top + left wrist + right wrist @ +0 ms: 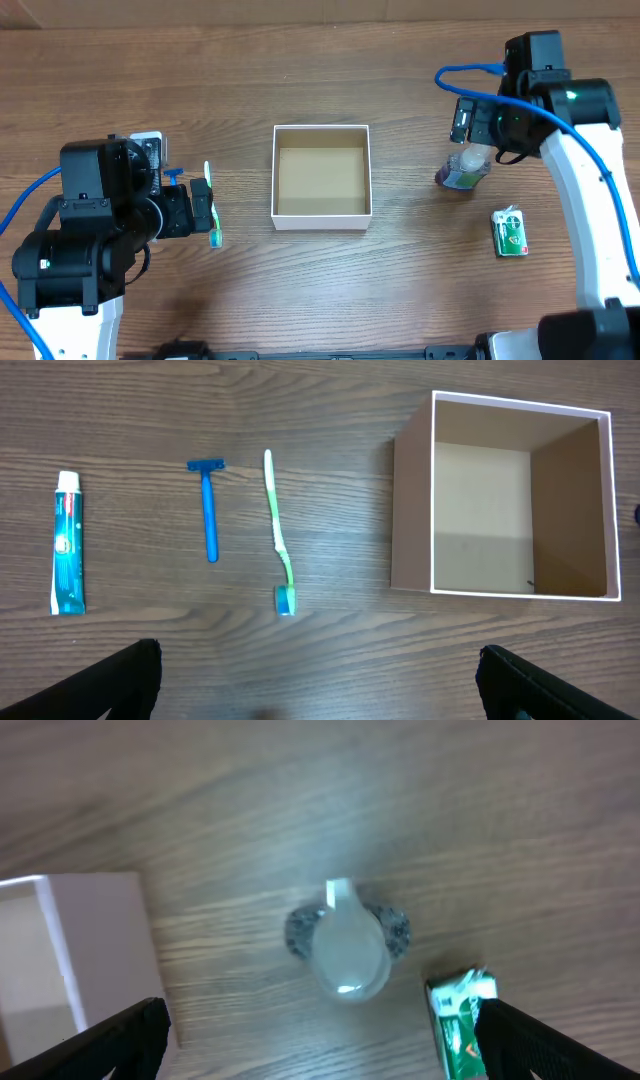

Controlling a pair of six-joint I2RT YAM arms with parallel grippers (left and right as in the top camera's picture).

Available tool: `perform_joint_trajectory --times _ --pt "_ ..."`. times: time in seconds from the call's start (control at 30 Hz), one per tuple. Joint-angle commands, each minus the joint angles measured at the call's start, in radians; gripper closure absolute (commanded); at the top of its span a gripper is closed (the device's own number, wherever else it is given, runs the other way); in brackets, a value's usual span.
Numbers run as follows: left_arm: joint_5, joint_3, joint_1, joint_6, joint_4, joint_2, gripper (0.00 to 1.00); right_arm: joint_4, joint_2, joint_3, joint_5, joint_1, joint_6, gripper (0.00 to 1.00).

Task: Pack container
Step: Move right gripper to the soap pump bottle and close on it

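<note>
The container (321, 128), a square white-walled box with a brown floor, stands empty mid-table; it also shows in the left wrist view (410, 510) and, as one corner, in the right wrist view (90, 940). A green toothbrush (279, 535), a blue razor (209, 505) and a toothpaste tube (67, 545) lie in a row to the left of the container. My left gripper (320, 690) is open and empty above the toothbrush (214, 238). My right gripper (320, 1040) is open and empty, high above a clear soap bottle (347, 945) (465, 170), which stands to the right of the container.
A small green packet (511, 232) lies on the wood table to the right of and nearer than the bottle; it also shows in the right wrist view (460, 1020). In the overhead view the left arm hides most of the razor and the toothpaste.
</note>
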Motion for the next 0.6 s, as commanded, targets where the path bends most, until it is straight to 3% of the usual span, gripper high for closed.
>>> perform_joint_trajectory --times 0.0,0.2,0.57 --pt "0.018 0.025 -0.006 0.027 0.001 0.003 0.00 0.006 0.021 -0.032 -0.010 -0.043 0.043 0.00" --pt "0.018 0.025 -0.006 0.027 0.002 0.003 0.00 0.038 0.032 -0.086 -0.092 -0.105 0.014 0.00" --pt "0.018 0.025 -0.006 0.027 0.003 0.003 0.00 0.087 0.034 -0.136 -0.105 -0.087 -0.050 0.00"
